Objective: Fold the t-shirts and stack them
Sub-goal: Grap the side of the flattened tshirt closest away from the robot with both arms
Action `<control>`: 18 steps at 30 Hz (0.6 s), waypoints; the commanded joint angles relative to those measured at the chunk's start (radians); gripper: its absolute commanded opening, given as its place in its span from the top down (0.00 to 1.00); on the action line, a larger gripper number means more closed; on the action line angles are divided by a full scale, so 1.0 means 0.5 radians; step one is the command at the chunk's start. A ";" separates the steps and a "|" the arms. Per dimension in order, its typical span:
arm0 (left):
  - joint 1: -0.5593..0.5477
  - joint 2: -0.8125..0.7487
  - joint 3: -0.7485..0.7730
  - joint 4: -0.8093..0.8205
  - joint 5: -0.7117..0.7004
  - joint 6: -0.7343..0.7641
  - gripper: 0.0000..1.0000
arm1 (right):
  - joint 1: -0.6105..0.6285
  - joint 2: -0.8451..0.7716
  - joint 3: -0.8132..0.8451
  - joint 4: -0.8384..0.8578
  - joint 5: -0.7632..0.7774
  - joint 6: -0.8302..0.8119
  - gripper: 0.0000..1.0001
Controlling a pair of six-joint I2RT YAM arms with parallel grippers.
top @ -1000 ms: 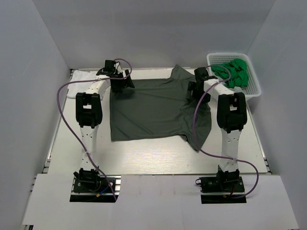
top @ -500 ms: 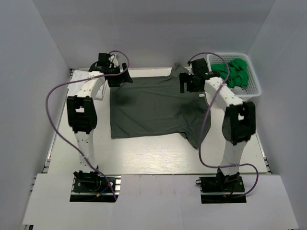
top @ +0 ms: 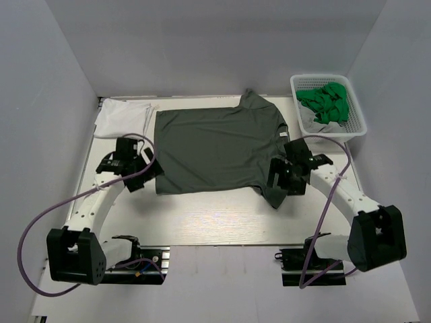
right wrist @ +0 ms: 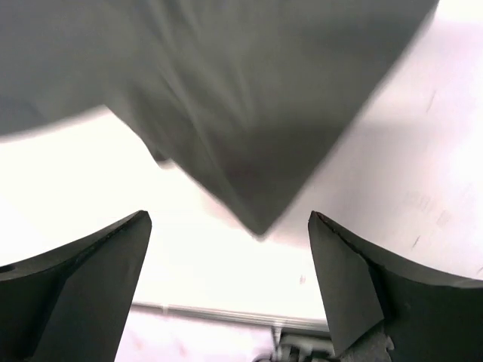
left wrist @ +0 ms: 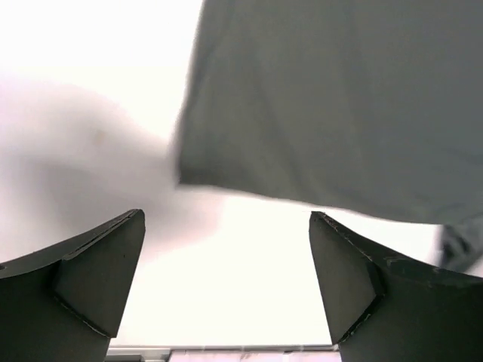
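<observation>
Wide open and empty nearest the bases: left gripper point(left wrist: 226, 216) at the near-left hem corner, right gripper point(right wrist: 226, 215) over the pointed near-right sleeve tip. Spread flat just beyond, dark olive-grey t-shirt point(top: 215, 148). Soft, light, probably limp when lifted, so best pinched at corners. Far left, folded white t-shirt point(top: 121, 116).

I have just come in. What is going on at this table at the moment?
Two robot arms are working on a dark olive-grey t-shirt, which lies spread out flat on the table and is not yet folded. The left hand is open and low by the shirt's near left corner. The right hand is open over the pointed near right corner. Neither holds anything. A white t-shirt lies at the far left, and a basket with green cloth stands at the far right.
</observation>
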 commanded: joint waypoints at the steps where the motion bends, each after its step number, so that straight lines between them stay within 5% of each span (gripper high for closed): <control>1: 0.013 -0.037 -0.178 0.004 -0.082 -0.205 0.00 | -0.003 -0.138 -0.188 0.005 -0.143 0.294 0.10; 11: 0.013 0.371 -0.325 0.296 0.044 -0.319 0.00 | -0.003 -0.089 -0.247 0.045 -0.125 0.331 0.10; 18: 0.013 0.536 -0.387 0.388 0.026 -0.340 0.31 | -0.003 -0.068 -0.262 0.045 -0.088 0.350 0.10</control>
